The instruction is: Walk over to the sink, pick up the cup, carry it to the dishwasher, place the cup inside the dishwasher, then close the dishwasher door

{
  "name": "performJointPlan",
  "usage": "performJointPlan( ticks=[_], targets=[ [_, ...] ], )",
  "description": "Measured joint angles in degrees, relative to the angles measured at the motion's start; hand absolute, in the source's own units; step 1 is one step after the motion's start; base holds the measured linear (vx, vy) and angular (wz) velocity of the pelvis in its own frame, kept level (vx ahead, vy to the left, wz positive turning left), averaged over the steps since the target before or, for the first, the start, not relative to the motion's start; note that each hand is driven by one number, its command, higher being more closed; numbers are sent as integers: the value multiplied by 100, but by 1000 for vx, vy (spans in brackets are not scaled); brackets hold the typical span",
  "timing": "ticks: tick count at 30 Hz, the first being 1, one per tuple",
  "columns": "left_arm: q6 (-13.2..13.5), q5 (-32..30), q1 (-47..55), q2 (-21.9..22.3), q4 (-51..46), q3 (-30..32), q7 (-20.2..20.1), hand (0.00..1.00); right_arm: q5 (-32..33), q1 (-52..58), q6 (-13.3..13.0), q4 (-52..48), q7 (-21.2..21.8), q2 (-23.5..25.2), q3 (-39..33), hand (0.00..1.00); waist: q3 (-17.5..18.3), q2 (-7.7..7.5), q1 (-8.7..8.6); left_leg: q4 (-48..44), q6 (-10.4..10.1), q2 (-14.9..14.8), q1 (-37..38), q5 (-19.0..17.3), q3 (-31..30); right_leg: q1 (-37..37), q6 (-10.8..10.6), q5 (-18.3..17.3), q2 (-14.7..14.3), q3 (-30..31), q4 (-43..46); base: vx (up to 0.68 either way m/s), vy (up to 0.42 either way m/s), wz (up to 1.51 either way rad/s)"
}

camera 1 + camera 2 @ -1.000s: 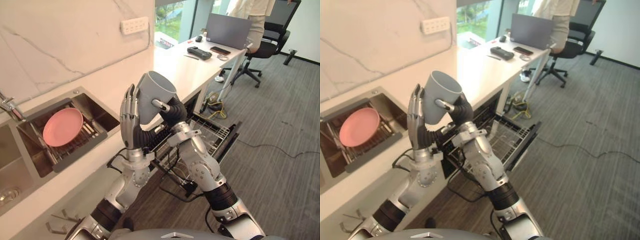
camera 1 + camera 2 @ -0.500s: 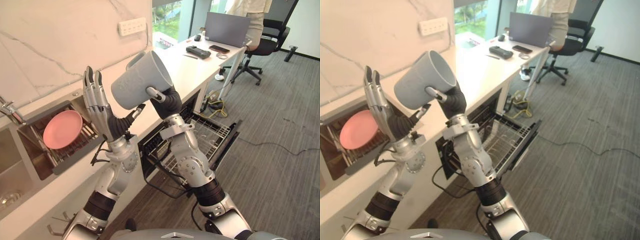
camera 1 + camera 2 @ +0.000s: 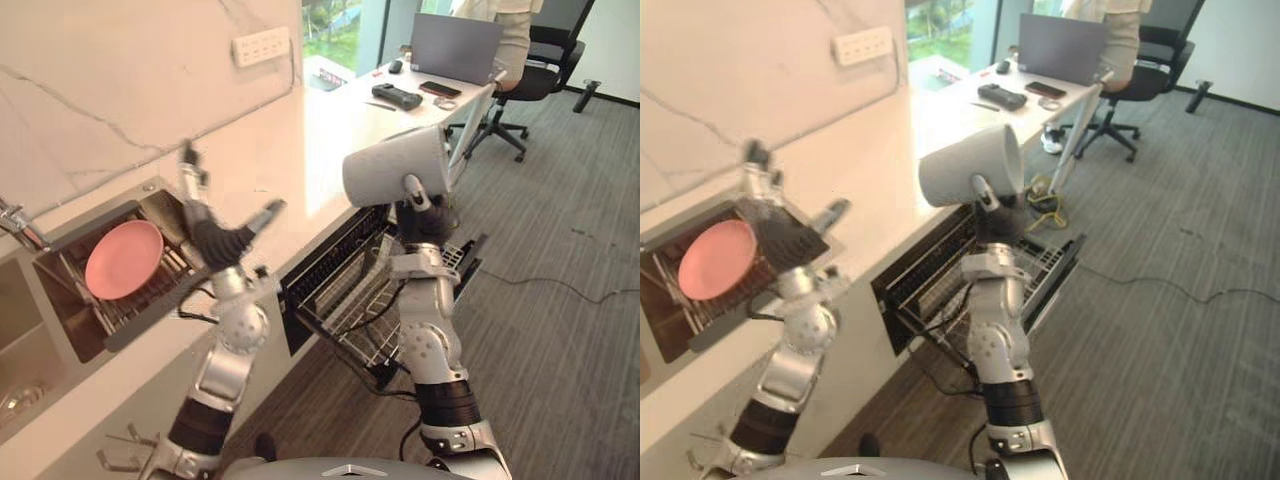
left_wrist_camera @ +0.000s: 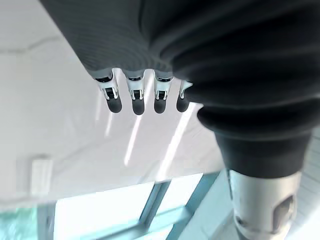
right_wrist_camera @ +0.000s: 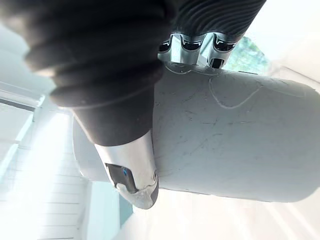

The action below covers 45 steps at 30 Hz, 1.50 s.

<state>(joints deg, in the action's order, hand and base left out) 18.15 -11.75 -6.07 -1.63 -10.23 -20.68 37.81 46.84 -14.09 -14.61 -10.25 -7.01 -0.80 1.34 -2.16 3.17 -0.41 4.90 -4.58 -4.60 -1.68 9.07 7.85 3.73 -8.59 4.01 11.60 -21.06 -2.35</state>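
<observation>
Bright daylight from the window [image 3: 338, 24] glares off the counter [image 3: 325, 130].

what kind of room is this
Probably an office kitchenette: a counter sink with a pink plate in it, an open dishwasher below the counter, and a desk with a laptop and an office chair further along.

a white marble-veined wall [image 3: 100, 80] with a white socket strip [image 3: 260, 45] backs the long white countertop [image 3: 300, 130]; grey ribbed carpet [image 3: 560, 330] covers the floor; a tall bright window [image 3: 335, 20] stands near a black swivel chair [image 3: 545, 80].
</observation>
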Motion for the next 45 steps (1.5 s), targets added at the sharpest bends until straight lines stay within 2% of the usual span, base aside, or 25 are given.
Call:
performJointPlan(
  ticks=[2,5,7,8,9,11,12,14,18,20,22,26,28,30,31,32,33,34,35,38,42,45],
  targets=[
    [4,212,53,-2,0,-43,-344,0,1,1,-162,-14,-85,-31,-198,100,-24,-4,-20,0,-15,-5,5,-13,8,-2,0,0,-5,10,-9,0,0,-4],
    [40,925,103,-26,1,-51,-1059,0,4,36,-341,-16,-166,-87,-546,100,-87,-21,-18,0,-14,-7,5,-17,20,-7,-2,3,-6,24,-19,0,0,0],
    [8,1824,258,-68,23,-192,-1887,0,5,115,-400,-19,-182,-96,-760,100,-110,-52,-13,-1,-10,-7,5,-16,56,-30,1,11,-6,63,-23,7,-2,-9],
    [-104,2391,369,-76,92,-332,-2449,0,3,181,-399,-20,-181,-101,-864,100,-121,-71,0,-1,1,-7,5,-21,99,-56,11,30,-5,119,-24,12,-3,-13],
    [-192,2680,410,-78,154,-424,-2718,0,2,219,-399,-20,-180,-106,-908,100,-126,-77,11,-1,7,-7,5,-24,130,-71,9,35,-4,146,-24,21,-2,-17],
    [-755,3662,567,-112,534,-815,-3666,0,-12,392,-381,-18,-179,-205,-1098,100,-140,-98,-9,-1,22,0,-12,-38,174,-119,-4,44,12,176,-27,19,-1,-12],
    [-899,3832,602,-136,635,-918,-3845,0,-28,432,-376,-17,-179,-237,-1148,100,-146,-106,-15,-1,21,1,-17,-39,175,-125,-17,51,12,176,-26,13,-1,-5],
    [-1388,4258,828,-201,981,-1135,-4485,0,-256,541,-341,25,-166,-418,-1394,100,-203,-124,-81,-1,15,-4,-20,-49,187,-139,-41,58,9,181,-26,6,-4,-4],
    [-1829,4718,1211,-356,1264,-1104,-5173,0,-662,580,-125,573,-74,-883,-1710,100,-263,-131,-117,0,12,-4,-46,-53,178,-155,-56,35,9,173,-26,-4,-1,1],
    [-1889,4763,1383,-452,1428,-1064,-5378,0,-822,640,-7,753,-54,-985,-1793,100,-263,-130,-101,0,12,-3,-71,-53,154,-165,-41,-9,9,154,-26,-16,-3,6],
    [-2083,4853,1588,-508,1616,-893,-5662,0,-1173,701,125,927,-36,-1118,-1827,100,-271,-143,-86,0,16,-10,-135,-52,120,-196,-45,-12,11,137,-24,-11,-3,7],
    [-2131,4662,1684,-655,2233,-802,-5739,0,-1561,743,448,1344,99,-1372,-1849,100,-301,-195,-23,0,27,-10,-146,-44,3,-146,-41,11,12,49,-18,-6,-3,15],
    [-2078,4098,1799,-698,2725,-630,-5605,0,-1767,777,646,1488,250,-1376,-1816,100,-323,-233,11,0,26,-1,-142,-45,-27,-102,-50,-3,11,-2,-4,-6,-8,9],
    [-2053,3620,1842,-745,3142,-589,-5367,0,-1904,782,725,1664,342,-1372,-1732,100,-337,-256,5,0,27,11,-111,-44,-77,-34,-57,-15,14,-44,-10,8,-3,15],
    [-2011,3147,1860,-751,3651,-465,-5025,0,-2058,779,766,1836,426,-1373,-1572,100,-348,-274,2,0,25,17,-100,-43,-138,26,-62,-27,13,-122,-23,-9,-3,18],
    [-1998,3020,1858,-750,3853,-385,-4915,0,-2113,780,787,1880,451,-1366,-1498,100,-351,-280,4,0,24,17,-101,-42,-162,36,-62,-33,9,-151,-27,-23,-5,17],
    [-1957,2713,1866,-749,4173,-203,-4640,0,-2333,738,829,2007,476,-1351,-1319,100,-351,-285,36,0,22,15,-107,-44,-179,41,-60,-43,4,-171,-28,-25,-3,13],
    [-1885,2531,1841,-742,4256,-119,-4477,0,-2472,699,855,2084,487,-1338,-1254,100,-353,-286,47,0,21,18,-112,-41,-201,50,-61,-45,3,-191,-27,-39,0,9],
    [-1746,2063,1819,-744,4462,80,-4118,0,-2765,590,896,2332,495,-1322,-1040,100,-352,-286,122,0,20,28,-103,-41,-216,57,-60,-54,5,-206,-28,-33,3,11],
    [-1573,1478,1807,-757,4812,480,-3650,0,-3282,414,1043,2778,421,-1317,-822,100,-352,-286,213,1,2,83,-110,-49,-351,170,-65,-89,26,-351,-38,-20,9,26],
    [-1556,1455,1799,-726,4962,833,-3481,0,-3797,111,1321,3409,382,-1326,-820,100,-367,-277,342,1,13,125,-128,-36,-485,244,-93,-110,61,-488,-29,-10,8,21],
    [-1552,1260,1762,-715,5017,1119,-3490,0,-4048,-211,1383,3889,386,-1394,-811,100,-508,-220,369,1,34,171,-178,-8,-565,230,-105,-118,93,-529,21,-16,17,10]
  ],
)
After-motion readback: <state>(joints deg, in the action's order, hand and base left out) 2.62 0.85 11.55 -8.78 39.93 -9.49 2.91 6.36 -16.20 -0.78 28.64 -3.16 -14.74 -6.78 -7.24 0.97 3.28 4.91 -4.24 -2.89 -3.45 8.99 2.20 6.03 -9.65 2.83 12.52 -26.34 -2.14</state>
